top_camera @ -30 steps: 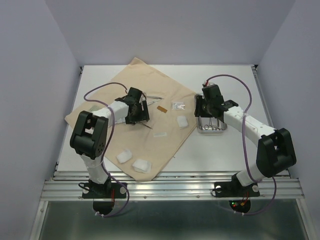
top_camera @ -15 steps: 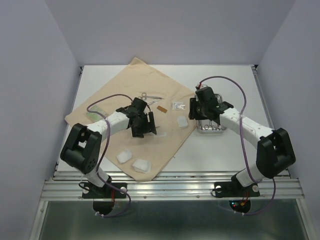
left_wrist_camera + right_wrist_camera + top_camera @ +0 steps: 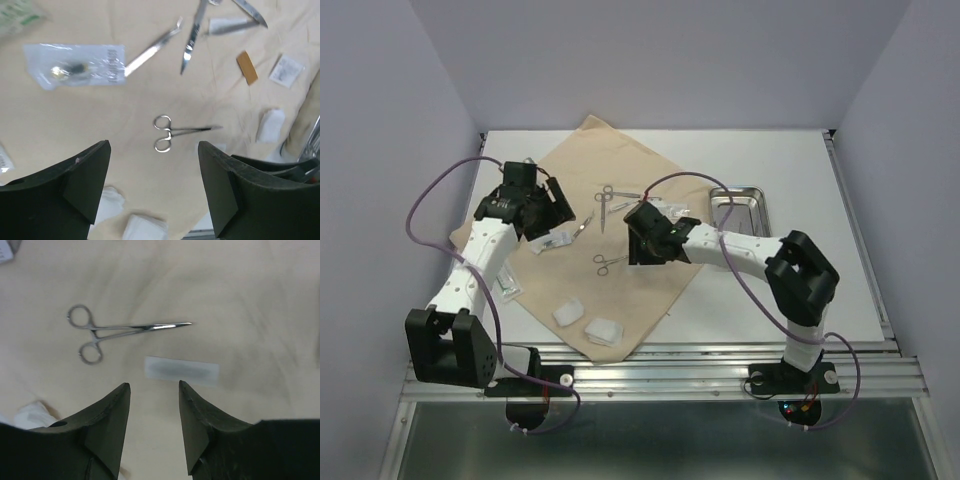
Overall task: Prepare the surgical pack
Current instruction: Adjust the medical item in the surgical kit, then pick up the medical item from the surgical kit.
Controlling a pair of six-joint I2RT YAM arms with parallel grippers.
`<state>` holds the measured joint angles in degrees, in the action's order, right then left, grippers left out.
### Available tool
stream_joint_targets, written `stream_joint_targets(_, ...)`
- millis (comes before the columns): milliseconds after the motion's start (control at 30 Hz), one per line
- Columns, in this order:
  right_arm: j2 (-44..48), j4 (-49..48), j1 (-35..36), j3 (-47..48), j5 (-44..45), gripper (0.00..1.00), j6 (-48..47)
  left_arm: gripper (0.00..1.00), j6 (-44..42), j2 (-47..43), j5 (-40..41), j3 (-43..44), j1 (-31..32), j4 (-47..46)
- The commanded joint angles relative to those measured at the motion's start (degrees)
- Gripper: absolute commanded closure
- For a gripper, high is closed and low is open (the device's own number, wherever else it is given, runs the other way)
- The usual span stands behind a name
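1. This looks like a robotics lab booth. Plain pale walls (image 3: 380, 120) close in a white worktop (image 3: 800, 170) on the left, right and far sides.
2. A left arm (image 3: 470, 270) and a right arm (image 3: 740, 245) are bolted to an aluminium rail (image 3: 670, 375) at the near edge.
3. Forceps (image 3: 606, 263) lie on a beige cloth (image 3: 640, 165), with a steel tray (image 3: 737, 189) to its right.

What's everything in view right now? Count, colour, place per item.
cloth: 1, beige, spread across the table's left and middle
tray: 1, steel, looks empty, on bare table right of cloth
forceps: 1, silver, mid-cloth
other steel instruments: at least 3, silver, far-middle cloth
gauze pads: 2 clear, white, cloth's near corner
clear packets: at least 2, on and by cloth's left part
left tool: black, open, above cloth
right tool: black, open, above cloth beside forceps
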<state>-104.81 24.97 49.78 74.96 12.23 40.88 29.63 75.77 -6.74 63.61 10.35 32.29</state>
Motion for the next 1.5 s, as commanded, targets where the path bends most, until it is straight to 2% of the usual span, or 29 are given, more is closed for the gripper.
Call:
stream_joint_targets(0,-4.5,-0.3,2.4,8.5,2.9,0.51,11.2,0.18,-4.1,-3.0,4.9,5.1,-4.5,5.3)
stream_joint_targets(267,-15.5,1.2,3.6,18.5,3.6,0.48,14.3,0.18,-5.5,-5.3,5.3,5.0,-6.0,5.4)
stream_joint_targets(600,-23.9,5.4,3.6,29.8,2.4,0.46,14.4,0.17,-6.6,-7.5,6.1,3.4,-6.7,5.1)
stream_joint_targets(700,-22.9,5.1,3.6,28.9,3.2,0.46,14.0,0.17,-6.7,-7.7,6.1,3.1,-6.7,4.8)
stream_joint_targets(800,-19.6,4.7,5.0,25.1,8.4,0.46,13.9,0.17,-6.7,-7.9,6.0,2.7,-6.7,4.4)
stream_joint_targets(1133,-11.4,2.1,5.5,12.8,10.4,0.45,19.6,0.18,-6.6,-8.2,6.0,2.5,-6.7,4.3)
stream_joint_targets(1333,-11.2,3.3,6.6,14.4,13.5,0.45,17.0,0.18,-6.7,-8.3,6.0,2.3,-6.7,4.4)
stream_joint_targets(1467,-10.4,2.6,8.0,14.1,12.4,0.45,16.5,0.18,-6.7,-7.9,6.0,2.3,-6.7,4.2)
